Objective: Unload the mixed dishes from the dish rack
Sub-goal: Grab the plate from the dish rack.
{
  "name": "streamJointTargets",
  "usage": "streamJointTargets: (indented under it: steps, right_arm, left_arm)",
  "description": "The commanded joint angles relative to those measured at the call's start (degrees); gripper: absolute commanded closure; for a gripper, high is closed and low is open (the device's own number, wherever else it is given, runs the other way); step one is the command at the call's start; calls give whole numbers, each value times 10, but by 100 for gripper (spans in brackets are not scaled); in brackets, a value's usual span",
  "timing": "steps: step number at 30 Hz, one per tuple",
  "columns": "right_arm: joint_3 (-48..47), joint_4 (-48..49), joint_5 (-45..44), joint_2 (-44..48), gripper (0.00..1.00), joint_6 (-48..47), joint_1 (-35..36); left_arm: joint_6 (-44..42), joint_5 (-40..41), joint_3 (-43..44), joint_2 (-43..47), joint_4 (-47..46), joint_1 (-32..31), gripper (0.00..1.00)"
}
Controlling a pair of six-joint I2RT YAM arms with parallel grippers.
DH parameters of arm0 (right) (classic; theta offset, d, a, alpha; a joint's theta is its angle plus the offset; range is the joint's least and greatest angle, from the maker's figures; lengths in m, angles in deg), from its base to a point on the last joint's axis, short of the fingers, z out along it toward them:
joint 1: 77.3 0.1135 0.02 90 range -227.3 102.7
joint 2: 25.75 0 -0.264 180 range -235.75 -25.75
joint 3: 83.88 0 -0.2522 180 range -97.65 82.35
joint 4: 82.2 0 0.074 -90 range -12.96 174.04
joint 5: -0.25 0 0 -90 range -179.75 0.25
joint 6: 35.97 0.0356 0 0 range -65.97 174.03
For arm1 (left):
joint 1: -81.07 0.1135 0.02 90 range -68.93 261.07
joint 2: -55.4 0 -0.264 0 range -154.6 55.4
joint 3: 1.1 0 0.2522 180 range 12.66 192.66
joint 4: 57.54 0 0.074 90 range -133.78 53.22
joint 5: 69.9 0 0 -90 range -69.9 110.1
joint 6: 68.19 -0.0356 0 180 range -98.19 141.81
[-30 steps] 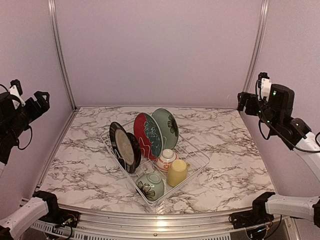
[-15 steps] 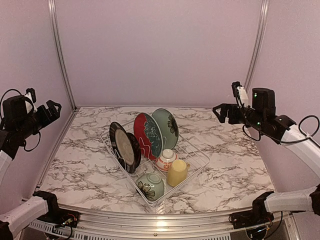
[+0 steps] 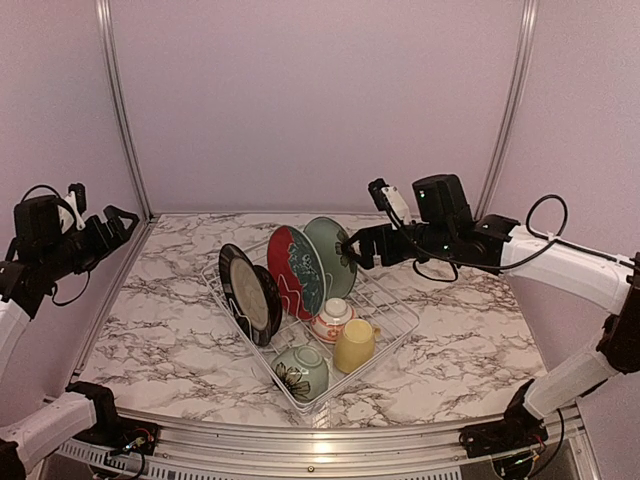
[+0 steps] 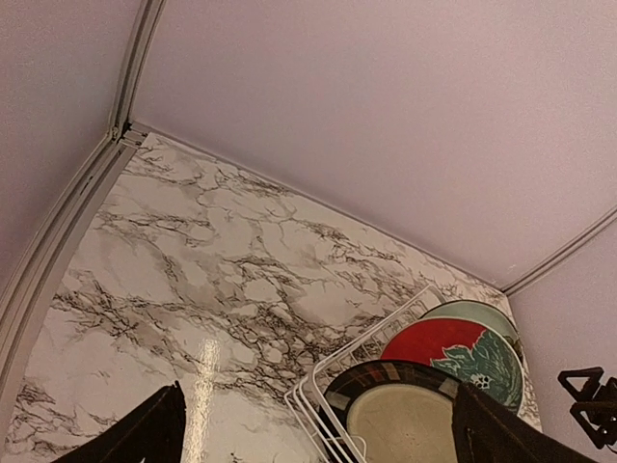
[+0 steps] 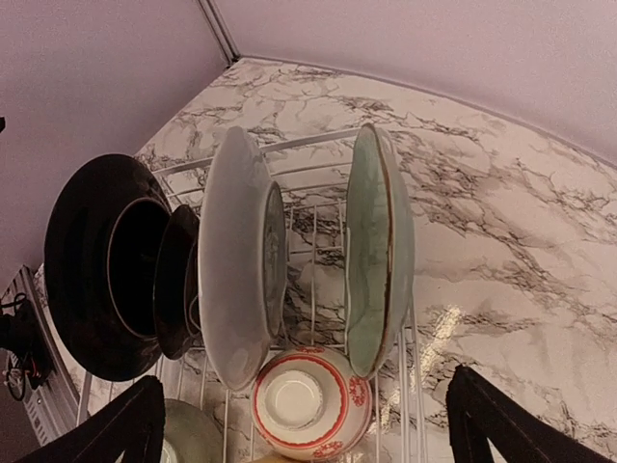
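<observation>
Both claws are spread wide and grip nothing. My right claw (image 3: 355, 250) hangs close over the teal flowered plate (image 3: 333, 240), which stands upright in the dish rack (image 3: 398, 322) beside the red-and-teal plate (image 3: 293, 268). My left claw (image 3: 108, 228) hovers at the left edge of the marble table (image 3: 470, 340), well apart from the rack.

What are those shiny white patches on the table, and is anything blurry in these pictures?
Left wrist view: a pale glare streak on the marble table. Right wrist view: a smaller glare patch beside the teal flowered plate. Top view: strongest glare on the metal rail; nothing looks badly blurred.
</observation>
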Motion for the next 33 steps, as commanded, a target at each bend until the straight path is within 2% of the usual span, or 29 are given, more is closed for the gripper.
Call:
streamJointTargets:
  steps: [1,7,11,15,19,22,33]
  right_arm:
    - [-66,5,-95,-53,2,38,56]
    - [-136,-41,-143,-122,3,46,67]
    - [-164,-77,-214,-146,2,45,63]
    - [-155,-55,-190,-153,2,27,35]
    - [-163,-53,-132,-176,10,10,0]
    - [-168,-45,-107,-197,17,-11,0]
    - [-199,-28,-89,-263,38,-18,1]
  left_arm:
    - [20,-57,-23,-22,-12,3,1]
    - [29,-111,-48,-50,-23,2,1]
    - [24,-115,-60,-50,-21,1,1]
    - [17,-110,-70,-45,-20,0,1]
    - [-33,-96,-49,-60,10,0,1]
    - [-73,-51,-46,-70,20,0,1]
    - [-103,-37,-88,-45,-104,0,1]
